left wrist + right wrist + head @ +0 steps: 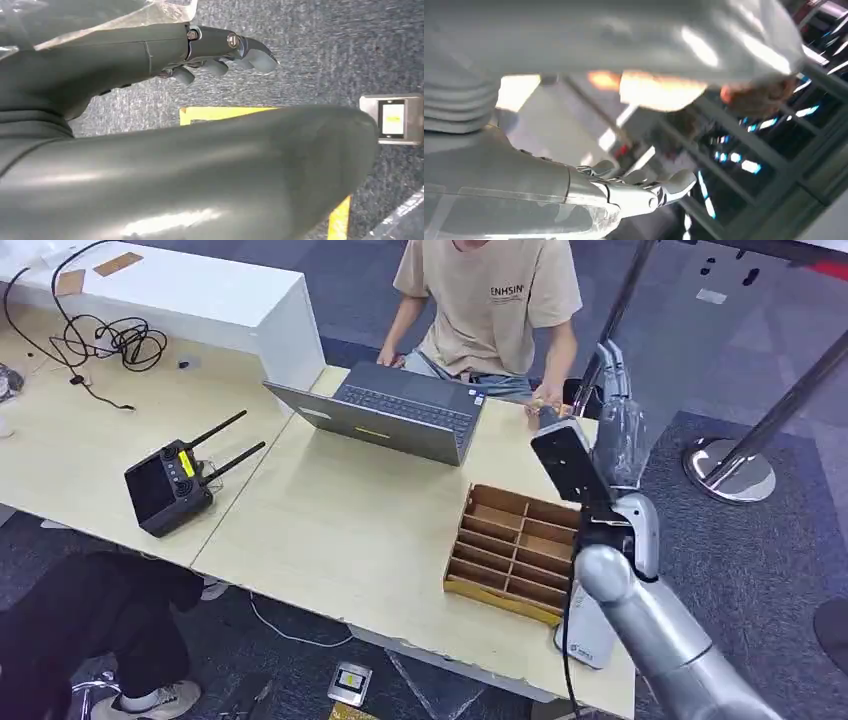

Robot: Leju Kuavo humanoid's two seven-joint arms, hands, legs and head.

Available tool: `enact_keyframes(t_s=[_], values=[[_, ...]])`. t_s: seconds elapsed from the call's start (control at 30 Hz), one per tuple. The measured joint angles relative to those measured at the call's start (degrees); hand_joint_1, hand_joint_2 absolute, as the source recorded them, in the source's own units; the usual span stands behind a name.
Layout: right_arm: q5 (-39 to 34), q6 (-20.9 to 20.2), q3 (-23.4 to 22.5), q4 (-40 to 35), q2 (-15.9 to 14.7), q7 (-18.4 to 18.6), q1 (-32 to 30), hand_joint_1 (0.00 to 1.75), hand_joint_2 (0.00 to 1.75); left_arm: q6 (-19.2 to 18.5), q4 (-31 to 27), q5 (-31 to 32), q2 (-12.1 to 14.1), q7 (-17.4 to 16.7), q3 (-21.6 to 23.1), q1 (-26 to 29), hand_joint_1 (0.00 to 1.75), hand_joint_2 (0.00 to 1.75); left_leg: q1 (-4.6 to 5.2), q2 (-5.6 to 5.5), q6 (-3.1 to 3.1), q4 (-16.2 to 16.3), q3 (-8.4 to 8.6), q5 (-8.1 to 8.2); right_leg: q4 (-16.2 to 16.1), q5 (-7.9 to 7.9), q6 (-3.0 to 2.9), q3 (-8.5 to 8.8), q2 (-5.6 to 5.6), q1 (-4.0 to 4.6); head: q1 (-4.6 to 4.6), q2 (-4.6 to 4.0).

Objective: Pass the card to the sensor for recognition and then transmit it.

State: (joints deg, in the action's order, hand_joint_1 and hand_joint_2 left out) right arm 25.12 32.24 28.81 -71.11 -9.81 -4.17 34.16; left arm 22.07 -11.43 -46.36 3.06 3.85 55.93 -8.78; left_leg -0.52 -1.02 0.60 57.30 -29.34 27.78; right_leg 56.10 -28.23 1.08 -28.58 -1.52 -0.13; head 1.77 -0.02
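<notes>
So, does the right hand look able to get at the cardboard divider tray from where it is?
Probably yes. The right hand is raised near the table's far edge, and the cardboard divider tray lies just beside its forearm with nothing standing over it; lowering the arm should do.

Our right arm [660, 640] rises from five o'clock in the head view, forearm upright, the right hand [612, 375] lifted toward one o'clock, fingers [664, 187] stretched nearly straight, holding nothing. Our left hand [220, 55] hangs down, fingers loosely apart, empty.
</notes>
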Motion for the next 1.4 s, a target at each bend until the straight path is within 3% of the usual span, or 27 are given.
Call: enact_keyframes(t_s=[0.07, 0.17, 0.53, 0.8, 1.13, 1.4], values=[[-4.11, -1.05, -1.05, -3.5, -0.02, -1.79, -2.62, 0.0, 0.0, 0.07, 0.02, -0.22, 0.02, 0.33, 0.0, 0.4, 0.0, 0.0, 0.0, 0.0, 0.0, 0.0, 0.0, 0.0, 0.0, 0.0, -0.01, 0.0, 0.0, 0.0, -0.02, 0.0], [-4.29, -2.34, -2.03, -7.89, -0.33, -3.0, -5.27, 0.0, 0.0, -0.15, 0.02, -0.2, 0.18, 0.77, 0.0, 0.9, 0.0, 0.0, 0.0, 0.01, 0.0, 0.0, 0.0, 0.0, 0.0, -0.01, -0.01, 0.0, 0.01, 0.0, -0.02, 0.0], [-4.01, -3.41, -2.06, -17.84, 0.44, -2.39, -6.23, 0.0, 0.0, -1.02, 0.11, -1.62, 1.71, 0.81, -0.22, 1.05, 0.0, 0.0, -0.01, 0.01, 0.01, -0.01, 0.01, -0.01, 0.01, -0.01, -0.01, 0.03, 0.01, 0.01, 0.0, 0.0], [-5.97, -4.81, -2.14, -24.25, -0.63, 0.65, -9.62, 0.0, 0.0, 0.26, 0.2, -0.42, 2.01, -0.26, -0.2, 1.41, 0.0, 0.0, 0.0, 0.01, -0.01, -0.01, 0.0, 0.01, -0.02, -0.01, -0.01, 0.01, 0.01, 0.0, 0.0, 0.0], [-7.68, -6.6, -3.08, -31.39, -1.86, -0.05, -13.2, 0.0, 0.0, -0.17, 0.24, -0.98, 2.6, 0.96, -0.17, 1.71, 0.0, 0.0, -0.01, 0.01, -0.01, -0.01, 0.03, 0.01, -0.02, -0.01, -0.01, 0.02, 0.01, 0.01, 0.0, 0.0], [-10.68, -7.65, -3.85, -35.15, -2.84, -0.51, -14.81, 0.0, 0.0, 0.72, 0.28, -0.22, 2.03, -1.33, -0.17, 1.79, 0.0, 0.0, 0.0, 0.02, -0.01, -0.01, 0.0, 0.02, -0.03, -0.01, -0.01, 0.02, 0.02, 0.0, 0.0, 0.0]])
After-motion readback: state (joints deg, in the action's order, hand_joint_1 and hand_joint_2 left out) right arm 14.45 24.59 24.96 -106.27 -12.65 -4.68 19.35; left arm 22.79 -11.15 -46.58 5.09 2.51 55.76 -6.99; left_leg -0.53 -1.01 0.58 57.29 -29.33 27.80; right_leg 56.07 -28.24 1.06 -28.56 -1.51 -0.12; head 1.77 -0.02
